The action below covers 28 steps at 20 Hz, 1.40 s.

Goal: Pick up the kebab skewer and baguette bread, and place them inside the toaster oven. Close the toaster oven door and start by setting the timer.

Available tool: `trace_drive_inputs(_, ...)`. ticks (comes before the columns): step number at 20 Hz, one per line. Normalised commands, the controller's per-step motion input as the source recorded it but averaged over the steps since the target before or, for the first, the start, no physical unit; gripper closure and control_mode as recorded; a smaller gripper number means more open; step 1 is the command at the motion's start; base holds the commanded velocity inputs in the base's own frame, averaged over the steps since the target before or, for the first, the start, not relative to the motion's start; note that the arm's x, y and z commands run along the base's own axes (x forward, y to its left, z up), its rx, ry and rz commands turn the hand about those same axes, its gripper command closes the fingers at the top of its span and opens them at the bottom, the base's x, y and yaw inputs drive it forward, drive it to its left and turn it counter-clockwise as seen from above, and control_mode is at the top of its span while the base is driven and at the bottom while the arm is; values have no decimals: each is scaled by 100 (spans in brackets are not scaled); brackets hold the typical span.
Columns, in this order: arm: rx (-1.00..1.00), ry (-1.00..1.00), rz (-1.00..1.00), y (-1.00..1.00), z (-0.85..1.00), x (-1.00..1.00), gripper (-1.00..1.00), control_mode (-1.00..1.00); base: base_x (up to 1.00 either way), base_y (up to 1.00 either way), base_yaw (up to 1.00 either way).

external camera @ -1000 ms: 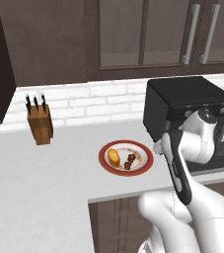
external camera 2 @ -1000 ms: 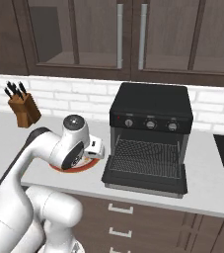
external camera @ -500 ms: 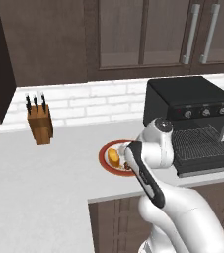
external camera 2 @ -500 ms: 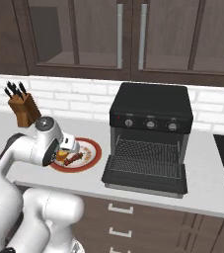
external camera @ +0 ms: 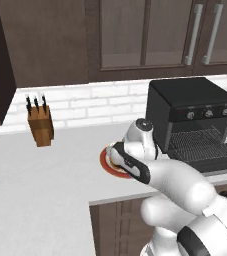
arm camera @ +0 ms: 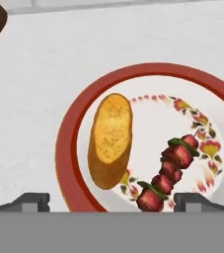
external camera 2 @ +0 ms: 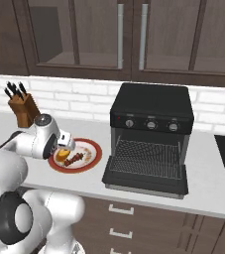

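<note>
Claw (arm camera: 111, 200) hovers, fingers apart, over the red-rimmed plate (arm camera: 66, 143) near the table's front edge; kebab skewer (arm camera: 168, 170) and baguette bread (arm camera: 110, 140) (both lying lengthwise away from it) sit beyond the tips.

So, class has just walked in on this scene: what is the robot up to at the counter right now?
The robot arm is reaching over the red-rimmed plate on the counter, with its gripper open just above the food and holding nothing. The baguette bread and the kebab skewer lie side by side on the plate, not yet picked up. To the right, the toaster oven stands with the toaster oven door dropped open and its wire rack bare.
</note>
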Motion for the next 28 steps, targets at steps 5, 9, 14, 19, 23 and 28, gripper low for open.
trace_drive_inputs(5, -1, 12, 0, 3, -2, 35, -100, -100, 0, 0, 0)
trace_drive_inputs(9, 0, 9, 0, 9, -11, 20, -100, -100, 0, 0, 0)
trace_drive_inputs(14, 0, 6, 0, 1, -22, 0, -100, -100, 0, 0, 0)
trace_drive_inputs(19, -1, 0, 0, 0, -33, 0, -100, -100, 0, 0, 0)
trace_drive_inputs(23, 0, 0, 0, 0, -31, 0, -100, -100, 0, 0, 0)
trace_drive_inputs(28, 0, 0, 0, 2, -21, 0, -100, -100, 0, 0, 0)
